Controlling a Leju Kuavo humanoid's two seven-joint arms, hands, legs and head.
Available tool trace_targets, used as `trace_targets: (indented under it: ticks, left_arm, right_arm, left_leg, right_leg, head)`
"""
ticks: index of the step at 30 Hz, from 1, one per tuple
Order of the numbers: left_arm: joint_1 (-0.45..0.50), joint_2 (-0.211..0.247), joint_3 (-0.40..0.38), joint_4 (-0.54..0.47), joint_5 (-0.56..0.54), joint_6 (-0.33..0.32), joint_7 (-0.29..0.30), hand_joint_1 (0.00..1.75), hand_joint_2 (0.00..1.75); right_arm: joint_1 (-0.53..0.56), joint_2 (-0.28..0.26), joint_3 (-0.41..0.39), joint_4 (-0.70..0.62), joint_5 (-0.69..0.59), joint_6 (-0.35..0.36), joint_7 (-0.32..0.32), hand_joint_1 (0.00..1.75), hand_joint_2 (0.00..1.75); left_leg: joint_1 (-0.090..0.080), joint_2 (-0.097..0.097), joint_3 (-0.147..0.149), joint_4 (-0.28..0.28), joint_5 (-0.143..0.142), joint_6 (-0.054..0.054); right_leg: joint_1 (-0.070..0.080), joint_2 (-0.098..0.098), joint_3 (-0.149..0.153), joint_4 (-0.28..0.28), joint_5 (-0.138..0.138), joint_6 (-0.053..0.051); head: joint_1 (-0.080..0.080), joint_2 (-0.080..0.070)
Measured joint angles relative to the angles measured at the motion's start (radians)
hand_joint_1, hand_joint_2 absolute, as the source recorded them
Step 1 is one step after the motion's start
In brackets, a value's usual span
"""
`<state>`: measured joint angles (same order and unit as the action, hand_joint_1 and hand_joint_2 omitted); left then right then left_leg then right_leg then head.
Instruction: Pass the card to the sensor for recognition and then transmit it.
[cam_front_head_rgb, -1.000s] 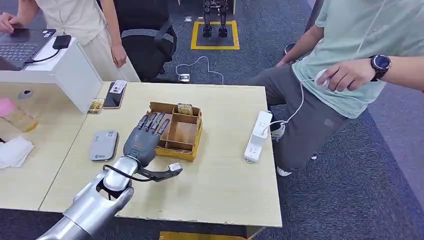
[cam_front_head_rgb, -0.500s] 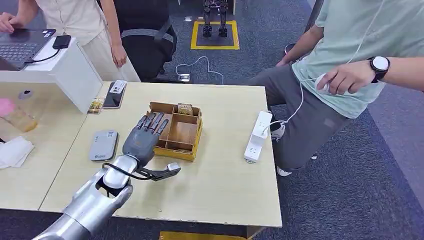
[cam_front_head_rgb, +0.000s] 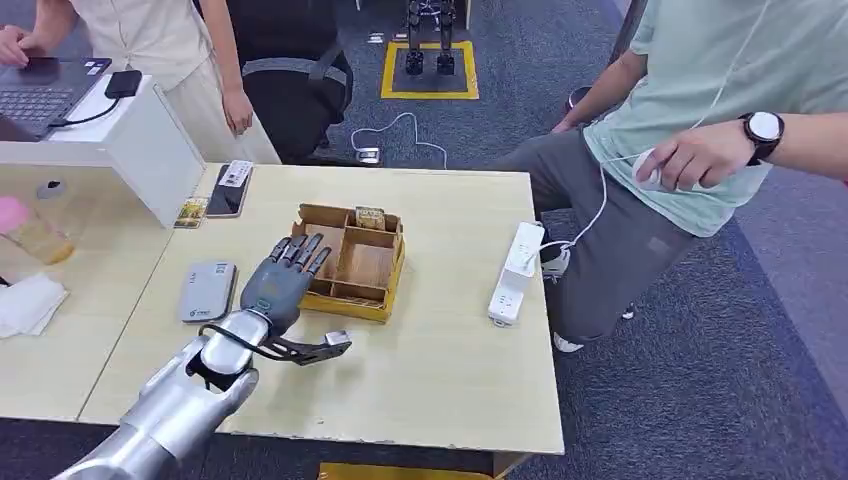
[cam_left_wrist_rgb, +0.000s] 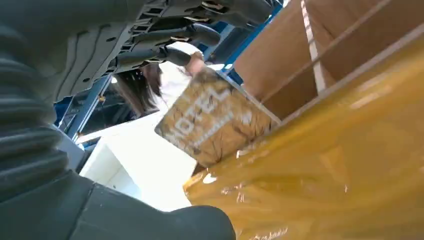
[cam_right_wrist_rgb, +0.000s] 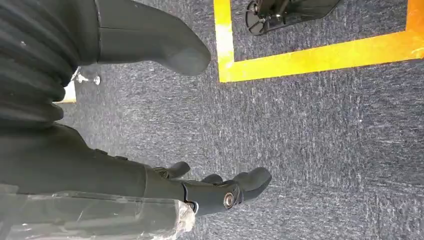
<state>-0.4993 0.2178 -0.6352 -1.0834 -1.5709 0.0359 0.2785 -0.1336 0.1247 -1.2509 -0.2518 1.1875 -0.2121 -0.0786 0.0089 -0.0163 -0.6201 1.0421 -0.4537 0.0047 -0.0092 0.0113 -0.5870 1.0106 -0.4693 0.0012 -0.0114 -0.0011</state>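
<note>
A brown patterned card (cam_front_head_rgb: 370, 217) stands upright in a back compartment of the yellow-sided cardboard box (cam_front_head_rgb: 355, 300) in the middle of the table. In the left wrist view the card (cam_left_wrist_rgb: 210, 120) shows close up behind the box's yellow wall (cam_left_wrist_rgb: 325, 165). My left hand (cam_front_head_rgb: 280, 280) hovers at the box's near left corner, fingers spread toward it and holding nothing. The grey card sensor (cam_front_head_rgb: 208, 291) lies flat to the left of that hand. My right hand (cam_right_wrist_rgb: 125, 175) hangs over the carpet, fingers loosely apart and empty.
A white power strip (cam_front_head_rgb: 516, 272) lies near the table's right edge. A phone (cam_front_head_rgb: 228, 190) and a small card (cam_front_head_rgb: 191, 212) sit at the back left beside a white partition (cam_front_head_rgb: 140, 140). One person (cam_front_head_rgb: 720, 130) sits right of the table, another (cam_front_head_rgb: 170, 40) stands behind it.
My left hand has drawn back a little toward me and to the left, away from the box. The card has stayed in its compartment.
</note>
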Motion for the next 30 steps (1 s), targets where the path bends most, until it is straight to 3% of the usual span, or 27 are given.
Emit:
trace_targets:
  ticks: [18, 30]
  left_arm:
    - [-0.011, 0.005, 0.0, 0.029, 0.0, 0.002, -0.007, 0.0, 1.75]
    - [-0.011, 0.009, 0.026, 0.029, 0.0, -0.004, -0.1, 0.0, 1.75]
  right_arm:
    - [0.0, 0.0, -0.005, 0.0, 0.004, -0.001, -0.001, 0.0, 1.75]
    - [0.0, 0.0, -0.01, 0.0, 0.006, -0.001, -0.001, 0.0, 1.75]
  left_leg:
    - [0.0, 0.0, 0.0, 0.0, 0.0, 0.0]
    - [0.0, 0.0, 0.0, 0.0, 0.0, 0.0]
  right_leg:
    - [0.0, 0.0, 0.0, 0.0, 0.0, 0.0]
    - [0.0, 0.0, 0.0, 0.0, 0.0, 0.0]
  head:
    - [0.0, 0.0]
    - [0.0, 0.0]
